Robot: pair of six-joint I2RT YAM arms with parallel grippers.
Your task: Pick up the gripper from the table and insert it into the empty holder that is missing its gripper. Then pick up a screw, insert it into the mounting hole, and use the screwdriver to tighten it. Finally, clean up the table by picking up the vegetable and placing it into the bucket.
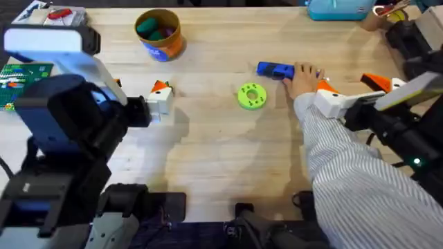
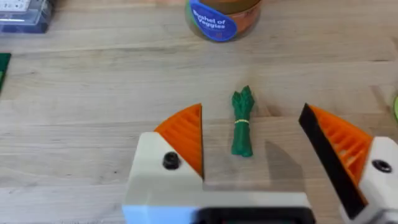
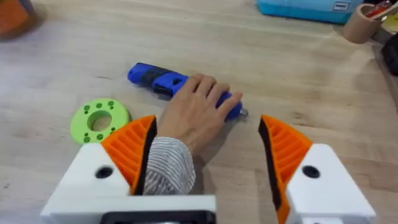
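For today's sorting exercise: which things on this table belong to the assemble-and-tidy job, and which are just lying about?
Job things:
screwdriver, under a person's hand
asparagus, between the open left gripper fingers
bucket

Lying about:
green disc
blue box
circuit board

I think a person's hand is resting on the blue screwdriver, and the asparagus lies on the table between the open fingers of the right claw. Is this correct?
Not quite: the asparagus lies between the open fingers of the left claw, as the left wrist view shows. The rest holds: a person's hand rests on the blue screwdriver on the table.
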